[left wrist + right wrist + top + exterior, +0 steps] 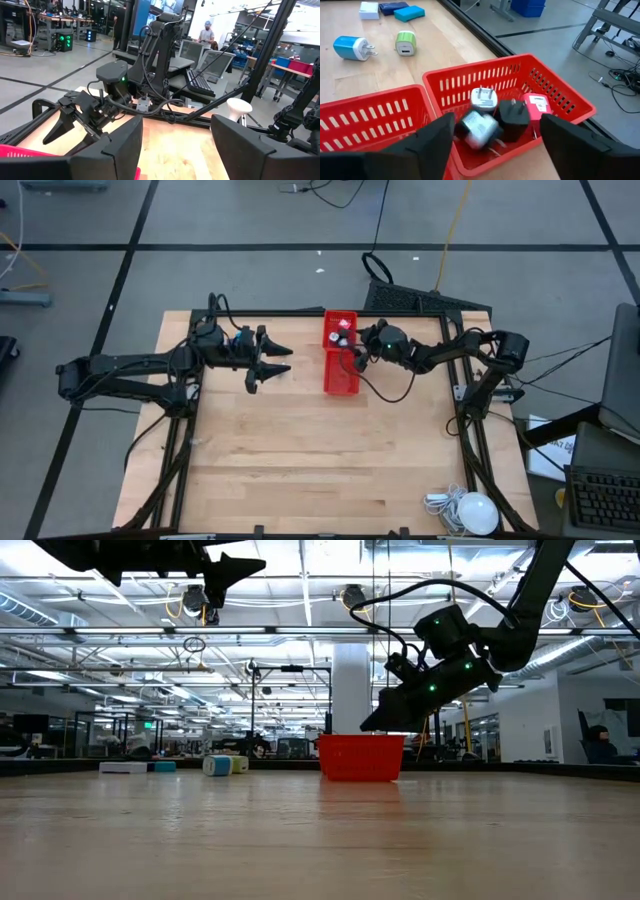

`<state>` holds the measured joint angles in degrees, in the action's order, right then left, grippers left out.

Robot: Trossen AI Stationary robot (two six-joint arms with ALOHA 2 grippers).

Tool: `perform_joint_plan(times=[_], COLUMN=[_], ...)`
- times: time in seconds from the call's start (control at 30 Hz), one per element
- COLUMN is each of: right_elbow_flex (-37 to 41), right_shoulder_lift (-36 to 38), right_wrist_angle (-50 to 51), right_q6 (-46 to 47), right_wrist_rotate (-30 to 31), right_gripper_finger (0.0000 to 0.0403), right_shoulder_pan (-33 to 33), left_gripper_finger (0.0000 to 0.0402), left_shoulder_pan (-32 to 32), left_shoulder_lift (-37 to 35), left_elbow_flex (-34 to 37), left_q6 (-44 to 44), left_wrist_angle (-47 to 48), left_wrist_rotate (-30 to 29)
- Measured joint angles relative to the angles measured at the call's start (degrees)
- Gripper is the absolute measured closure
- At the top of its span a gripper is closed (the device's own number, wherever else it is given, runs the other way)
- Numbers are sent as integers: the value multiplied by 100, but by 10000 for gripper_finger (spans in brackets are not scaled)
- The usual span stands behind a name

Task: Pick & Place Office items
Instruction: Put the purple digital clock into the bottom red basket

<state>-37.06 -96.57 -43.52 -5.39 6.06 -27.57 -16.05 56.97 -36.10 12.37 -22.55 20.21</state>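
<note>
The long red tray (330,383) stands at the table's far middle. In the right wrist view its end compartment (470,82) holds a white plug piece (483,98), a black one (514,118) and a red one (536,106). A blurred white-grey piece (477,128) shows over that compartment, in the gap of my open right gripper (492,145), which hovers above the tray (360,755). A blue charger (352,47), a green one (405,42), a light blue block (410,12), a dark blue piece (392,6) and a white one (368,9) lie on the table. My left gripper (280,358) hangs open, high, left of the tray.
A white round lamp with a cord (475,512) lies at the table's near right corner. Black frame rails run along the table's far edge (485,37). Bare wood stretches across the table's middle and near part (320,460). People and desks show in the room beyond.
</note>
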Motion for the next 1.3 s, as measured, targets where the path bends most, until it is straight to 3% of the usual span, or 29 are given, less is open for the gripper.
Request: perform_joint_plan(times=[0.23, 0.4, 0.53, 0.7, 0.8, 1.03, 1.3], right_elbow_flex=[0, -2, -2, -2, -2, -2, 0], right_shoulder_lift=[100, 602, 1230, 1976, 2332, 2686, 2682], right_wrist_angle=[-287, -318, 75, 613, 784, 1135, 1260], right_q6=[148, 178, 536, 803, 935, 911, 876], right_wrist_rotate=[-27, -248, -1241, -3094, -3739, -3921, -3919], right_gripper_finger=[102, 109, 115, 121, 124, 133, 140], right_shoulder_pan=[44, 91, 80, -88, -127, -120, -120], left_gripper_finger=[150, 142, 137, 143, 149, 158, 140], left_shoulder_pan=[0, 0, 0, 2, 2, 2, 2], left_shoulder_lift=[0, 0, 0, 0, 0, 2, 5], left_elbow_flex=[0, 0, 0, 0, 0, 0, 2], left_q6=[1, 1, 1, 1, 1, 1, 325], left_wrist_angle=[0, -1, -2, -1, 0, -45, -293], left_wrist_rotate=[0, 0, 0, 0, 0, 0, -210])
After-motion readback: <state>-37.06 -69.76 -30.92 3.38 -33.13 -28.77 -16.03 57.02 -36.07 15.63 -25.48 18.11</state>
